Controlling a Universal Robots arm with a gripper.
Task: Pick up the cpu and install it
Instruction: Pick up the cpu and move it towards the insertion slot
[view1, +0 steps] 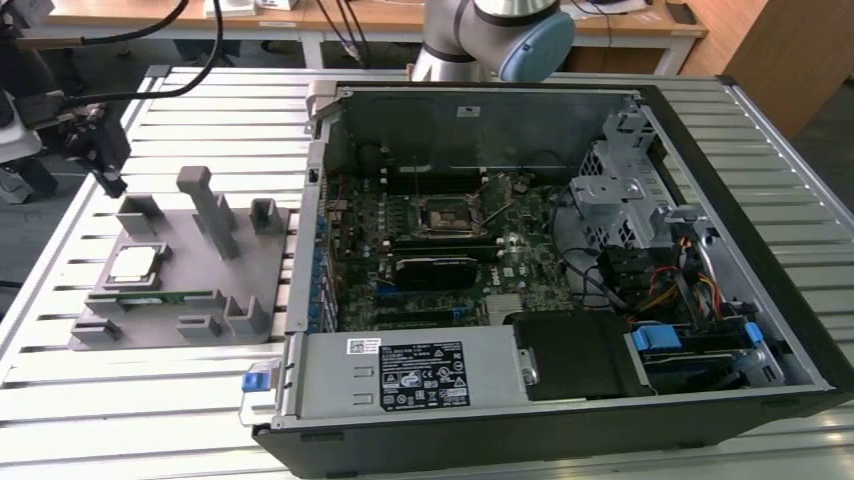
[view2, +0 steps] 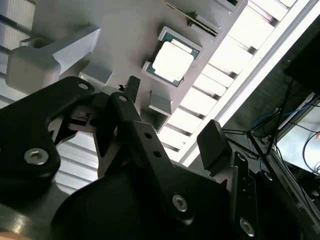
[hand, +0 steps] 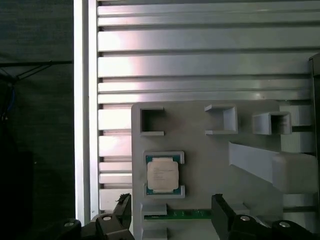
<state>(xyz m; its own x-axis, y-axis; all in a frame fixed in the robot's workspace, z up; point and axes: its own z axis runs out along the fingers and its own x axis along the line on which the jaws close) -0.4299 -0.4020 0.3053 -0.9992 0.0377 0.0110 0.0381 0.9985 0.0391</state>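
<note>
On the grey fixture (view1: 187, 282) lies the cpu (view1: 134, 263) — gripper (hand: 171, 202) spread wide nearby

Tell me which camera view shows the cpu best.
The first wrist view: the cpu is seen square-on, whole, seated in the grey fixture. The second wrist view shows it tilted, its top glaring white; the exterior view shows it far off, obliquely.

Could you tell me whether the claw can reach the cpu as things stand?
Probably yes: the cpu lies uncovered on the grey fixture, with the open claw close by and nothing between.
</note>
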